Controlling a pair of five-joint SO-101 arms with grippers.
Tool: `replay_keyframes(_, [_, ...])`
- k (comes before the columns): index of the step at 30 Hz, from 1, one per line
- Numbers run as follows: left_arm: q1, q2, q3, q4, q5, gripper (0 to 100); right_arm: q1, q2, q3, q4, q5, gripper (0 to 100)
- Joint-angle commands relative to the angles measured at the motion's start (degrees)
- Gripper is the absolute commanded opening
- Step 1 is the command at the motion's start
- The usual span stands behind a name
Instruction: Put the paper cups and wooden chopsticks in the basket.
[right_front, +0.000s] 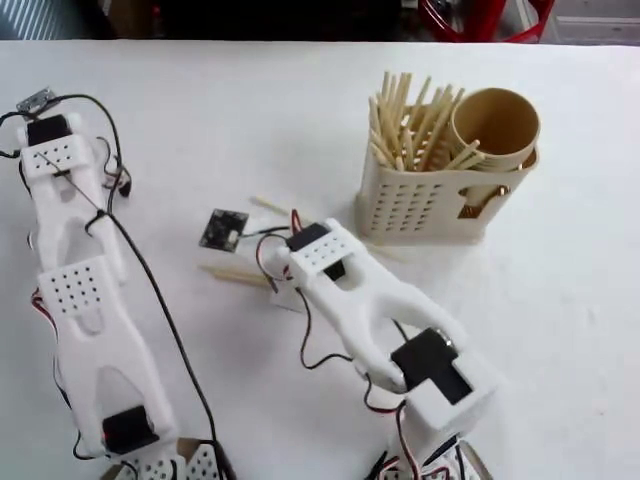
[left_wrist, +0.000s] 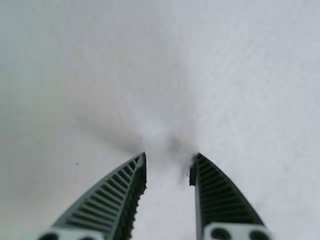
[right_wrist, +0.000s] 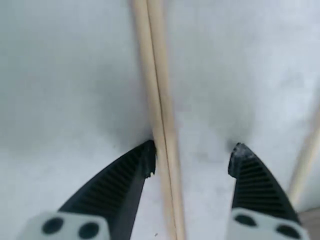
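Now the right arm's jaws stand open astride a pale wooden chopstick pair (right_wrist: 159, 75) lying mid-counter, one jaw touching it; next they should close, lift and carry it to the cream perforated basket (right_front: 420, 205) toward the far-right corner.

At the high view's centre the right arm (right_front: 370, 310) covers part of the loose chopsticks (right_front: 235, 274), and at upper right the basket (right_front: 410, 215) wall hides the lower part of the cup (right_front: 497, 122).
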Motion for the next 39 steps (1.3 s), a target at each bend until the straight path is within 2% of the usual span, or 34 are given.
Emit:
replay_keyframes(1, [-0.13, -0.75, -2.9, -0.26, 0.53, 16, 0.04, 0.84, -0.79, -0.57, 0.26, 24.0])
replay_keyframes(9, [-0.13, -0.75, -2.81, -0.26, 0.53, 16, 0.04, 1.45, -2.2, 0.57, 0.26, 1.3])
replay_keyframes(17, [-0.13, -0.75, -2.81, -0.26, 0.53, 16, 3.12, -1.45, -2.55, 0.57, -4.92, 1.7])
replay_keyframes(23, [-0.04, -0.75, -2.9, -0.35, 0.53, 16, 7.16, -13.85, 1.05, 1.45, -9.49, 1.7])
replay_keyframes(29, [0.4, -0.75, -2.9, -0.44, 0.53, 16, 5.76, -24.4, 6.95, 1.36, -9.32, 2.2])
replay_keyframes(35, [0.4, -0.75, -2.73, -0.44, 0.53, 16, -1.71, -19.74, 6.15, -0.66, -9.05, 20.5])
replay_keyframes(39, [0.4, -0.75, -2.73, -0.53, 0.53, 16, -2.51, -10.33, 1.14, -3.12, -9.41, 21.9])
